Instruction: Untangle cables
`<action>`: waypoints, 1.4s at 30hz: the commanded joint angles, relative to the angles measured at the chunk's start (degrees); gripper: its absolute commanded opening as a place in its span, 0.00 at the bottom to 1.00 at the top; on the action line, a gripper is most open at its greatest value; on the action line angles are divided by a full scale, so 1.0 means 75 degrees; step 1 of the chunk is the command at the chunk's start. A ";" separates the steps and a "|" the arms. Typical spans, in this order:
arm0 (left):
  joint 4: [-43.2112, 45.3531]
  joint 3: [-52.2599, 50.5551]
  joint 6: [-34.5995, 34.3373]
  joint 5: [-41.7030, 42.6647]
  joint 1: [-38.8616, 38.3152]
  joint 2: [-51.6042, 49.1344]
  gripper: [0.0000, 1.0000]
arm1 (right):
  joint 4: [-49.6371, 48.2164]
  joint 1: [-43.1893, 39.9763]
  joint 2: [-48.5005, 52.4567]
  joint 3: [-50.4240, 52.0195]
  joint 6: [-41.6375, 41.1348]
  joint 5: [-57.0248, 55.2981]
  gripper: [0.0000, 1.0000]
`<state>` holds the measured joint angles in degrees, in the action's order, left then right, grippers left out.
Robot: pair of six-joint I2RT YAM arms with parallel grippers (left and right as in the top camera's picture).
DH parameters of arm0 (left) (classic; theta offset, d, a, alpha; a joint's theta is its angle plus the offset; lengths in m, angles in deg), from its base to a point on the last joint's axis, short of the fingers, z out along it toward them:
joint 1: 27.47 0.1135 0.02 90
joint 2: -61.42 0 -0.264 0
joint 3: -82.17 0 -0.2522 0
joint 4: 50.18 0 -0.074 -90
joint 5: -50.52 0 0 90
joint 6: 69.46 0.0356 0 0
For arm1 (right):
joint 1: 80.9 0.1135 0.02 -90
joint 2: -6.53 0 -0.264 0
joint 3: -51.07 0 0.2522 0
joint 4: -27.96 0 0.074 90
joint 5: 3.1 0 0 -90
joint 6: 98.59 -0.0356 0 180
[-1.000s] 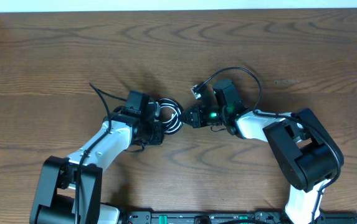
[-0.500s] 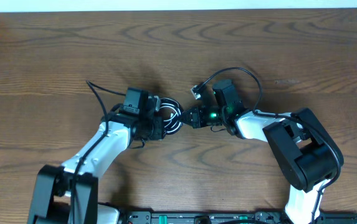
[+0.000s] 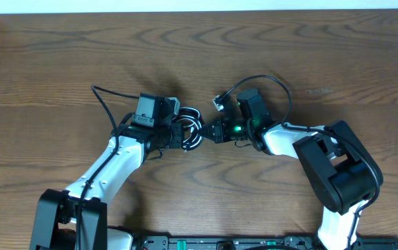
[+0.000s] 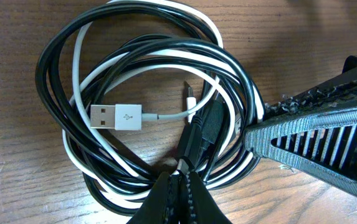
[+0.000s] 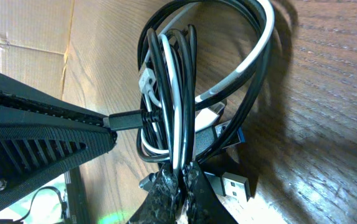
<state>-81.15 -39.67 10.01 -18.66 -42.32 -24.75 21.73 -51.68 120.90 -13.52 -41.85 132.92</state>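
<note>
The left gripper (image 4: 178, 182) is clamping shut on a slim black plug in the coiled bundle of thin black and white cables (image 4: 218, 68). The brown wooden table (image 3: 289, 42) is lying beneath the bundle. At the bundle's far rim, the right gripper (image 5: 179, 178) is pinching several strands together. The cords are probably handling as light, limp and slick. The white flat USB plug (image 4: 116, 117) inside the bundle is offering the firmest hold.

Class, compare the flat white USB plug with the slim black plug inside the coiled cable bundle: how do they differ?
The white USB plug lies free and untouched; the black plug is pinched by the left gripper. The white plug points left, while the black one runs diagonally. Both sit inside the coiled cables.
</note>
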 commanded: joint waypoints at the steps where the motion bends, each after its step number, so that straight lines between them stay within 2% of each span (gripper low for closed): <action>1: 0.0076 0.0102 -0.0087 -0.0064 -0.0017 -0.0152 0.08 | 0.0006 0.0067 0.0096 -0.0064 0.0160 0.0061 0.01; 12: 0.0574 0.0096 -0.0842 -0.0023 -0.0017 -0.0807 0.08 | -0.0204 0.0070 0.0096 -0.0064 0.0306 0.0350 0.01; 17: 0.0921 0.0096 -0.0845 0.0548 -0.0020 -0.0933 0.08 | -0.0294 0.0070 0.0096 -0.0064 0.0408 0.0533 0.01; 29: 0.1632 0.0099 -0.1011 0.0562 -0.0367 -0.1183 0.08 | -0.0405 0.0119 0.0096 -0.0064 0.0501 0.0720 0.01; 33: 0.1373 0.0201 -0.0979 0.0542 -0.0204 -0.0985 0.13 | -0.0396 0.0119 0.0096 -0.0064 0.0501 0.0717 0.01; 42: 0.0399 0.0227 -0.0979 0.0536 -0.0035 0.0073 0.16 | -0.0399 0.0119 0.0096 -0.0064 0.0501 0.0711 0.01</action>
<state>-76.87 -39.43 2.49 -15.36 -42.71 -26.76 18.93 -51.29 120.92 -13.52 -39.33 136.68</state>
